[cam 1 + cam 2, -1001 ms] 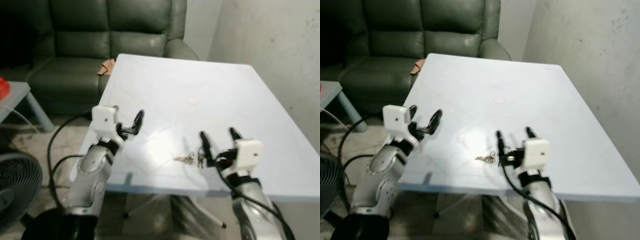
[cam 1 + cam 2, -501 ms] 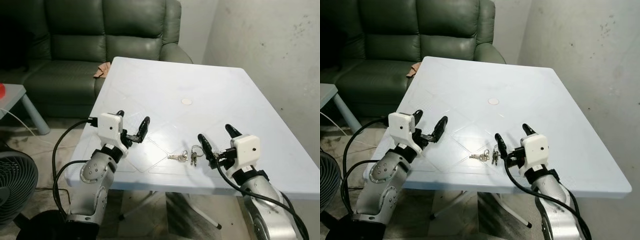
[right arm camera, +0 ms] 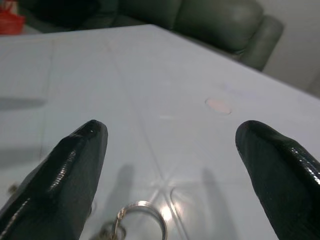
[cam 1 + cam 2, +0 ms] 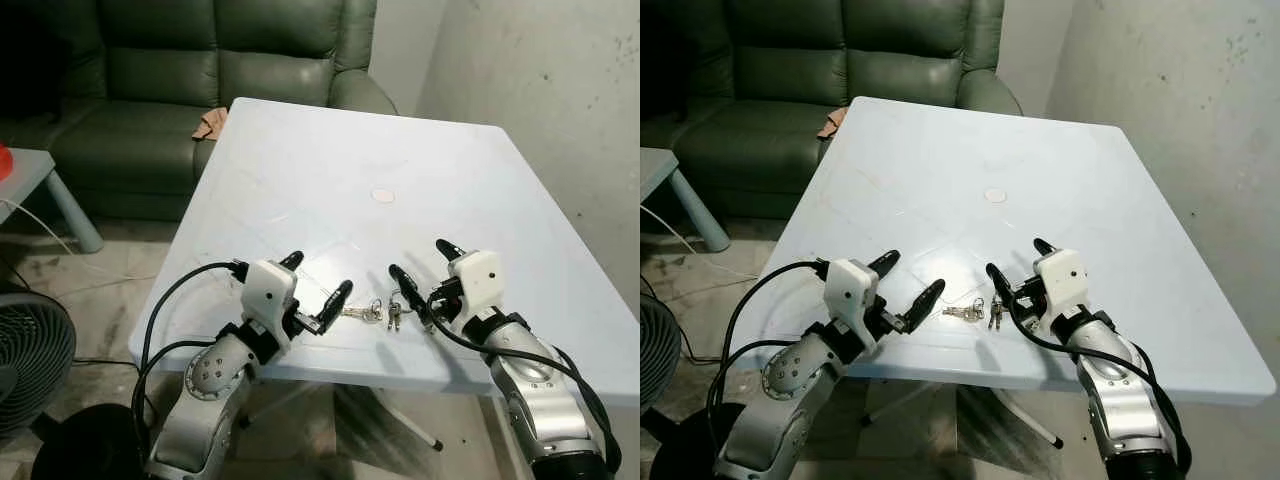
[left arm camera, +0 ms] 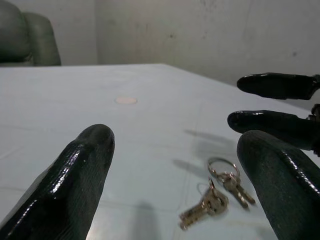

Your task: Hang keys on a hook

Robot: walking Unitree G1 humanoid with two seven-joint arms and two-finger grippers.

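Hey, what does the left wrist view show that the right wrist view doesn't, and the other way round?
Left wrist view alone: two whole bunches of keys lying flat on the table, the right gripper beyond them with open jaws, and the bare wall.

Right wrist view alone: something red on a side table, and just a key ring, not the keys themselves.

Both: the pale table top, its small round spot, the green sofa, and the viewing gripper's own two black fingers spread open.

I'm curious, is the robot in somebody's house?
Probably a home living room: a green sofa, a white table holding keys, and a fan on the floor.
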